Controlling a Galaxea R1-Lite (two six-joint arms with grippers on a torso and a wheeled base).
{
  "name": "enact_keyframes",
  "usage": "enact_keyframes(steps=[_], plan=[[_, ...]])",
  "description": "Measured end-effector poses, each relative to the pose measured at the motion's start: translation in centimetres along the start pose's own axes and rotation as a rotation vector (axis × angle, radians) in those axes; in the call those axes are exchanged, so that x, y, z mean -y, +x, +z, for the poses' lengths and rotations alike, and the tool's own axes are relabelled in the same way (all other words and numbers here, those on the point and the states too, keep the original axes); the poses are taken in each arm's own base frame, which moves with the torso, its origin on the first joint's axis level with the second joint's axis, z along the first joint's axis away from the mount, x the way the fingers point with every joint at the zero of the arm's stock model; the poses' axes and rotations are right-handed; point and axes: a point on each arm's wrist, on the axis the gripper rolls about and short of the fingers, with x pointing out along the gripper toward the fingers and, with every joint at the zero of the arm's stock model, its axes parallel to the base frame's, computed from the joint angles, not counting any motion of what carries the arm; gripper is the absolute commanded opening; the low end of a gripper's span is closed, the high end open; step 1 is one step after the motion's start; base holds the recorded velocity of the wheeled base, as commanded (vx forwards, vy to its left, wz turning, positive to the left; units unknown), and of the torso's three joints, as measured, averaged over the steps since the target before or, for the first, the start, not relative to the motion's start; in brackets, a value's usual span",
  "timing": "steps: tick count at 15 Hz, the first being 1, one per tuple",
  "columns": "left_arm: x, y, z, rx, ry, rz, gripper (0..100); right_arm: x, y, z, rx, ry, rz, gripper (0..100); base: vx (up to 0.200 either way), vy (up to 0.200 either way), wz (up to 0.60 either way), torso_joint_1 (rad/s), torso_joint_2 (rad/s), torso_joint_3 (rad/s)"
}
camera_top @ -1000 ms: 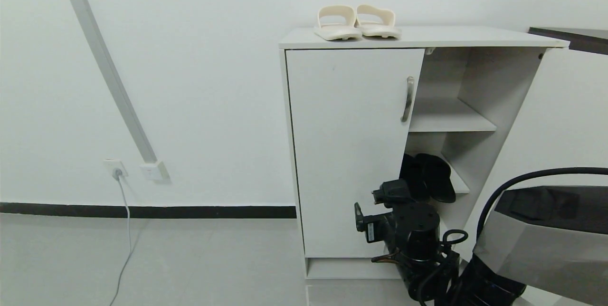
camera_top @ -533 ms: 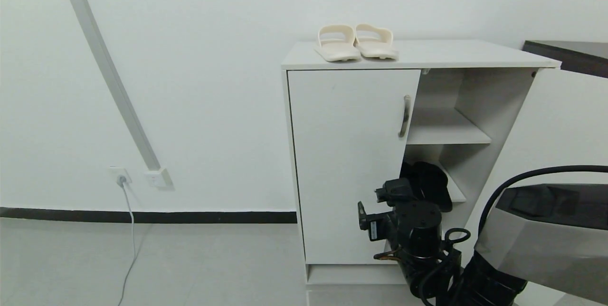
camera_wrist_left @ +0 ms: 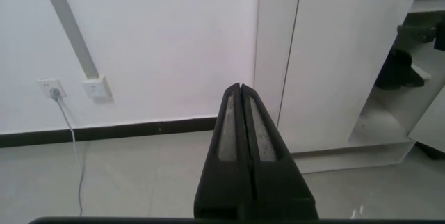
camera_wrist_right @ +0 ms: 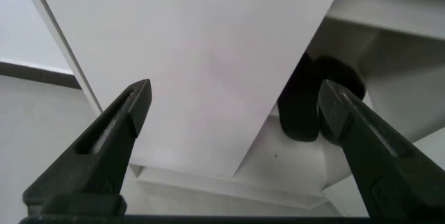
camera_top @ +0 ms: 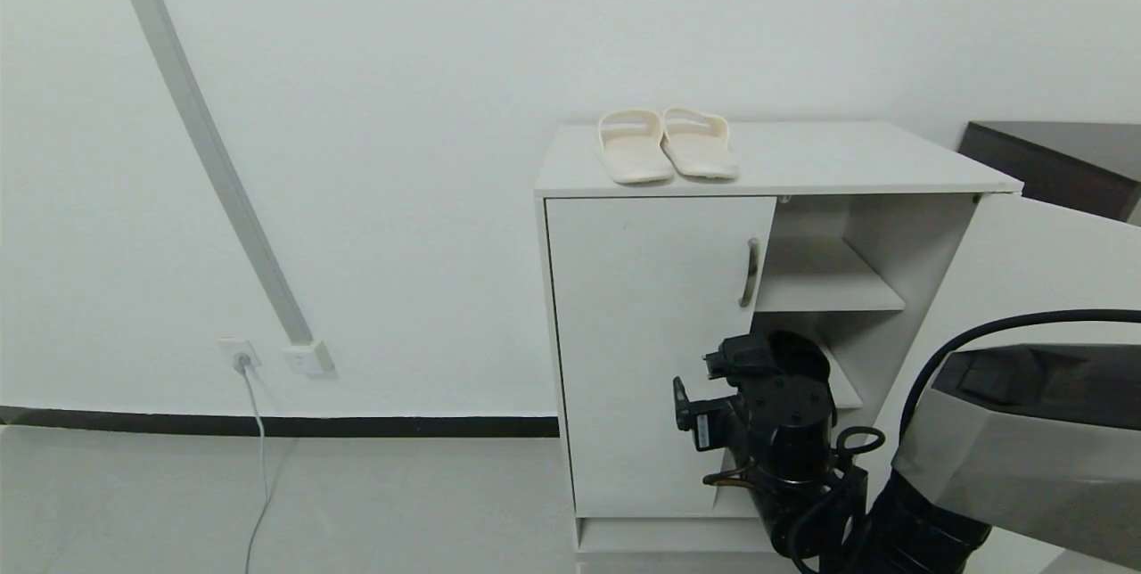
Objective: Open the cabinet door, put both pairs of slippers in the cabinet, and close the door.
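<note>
Head view: cabinet seen from above its top, facing forward and down, middle range. Left wrist view: aimed low over floor toward wall and closed door. Right wrist view: held close to that door. Black slippers are shared by all three.

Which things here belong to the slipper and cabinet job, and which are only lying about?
Belong to the job: cabinet; its open door; cream slippers on the cabinet top; black slippers on a lower shelf inside.
Only lying about: wall socket; grey cable; wall conduit; dark table beside the cabinet.
</note>
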Motion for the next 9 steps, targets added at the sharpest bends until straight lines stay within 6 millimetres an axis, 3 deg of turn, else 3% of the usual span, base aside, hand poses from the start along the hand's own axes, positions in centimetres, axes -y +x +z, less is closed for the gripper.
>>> enact_keyframes(steps=[9], plan=[[0.0,0.0,0.0,0.0,0.0,0.0,0,0.08,-0.21,-0.01,-0.004,-0.003,0.002,100,0.0,0.0,0.0,0.189,-0.5,-0.318]])
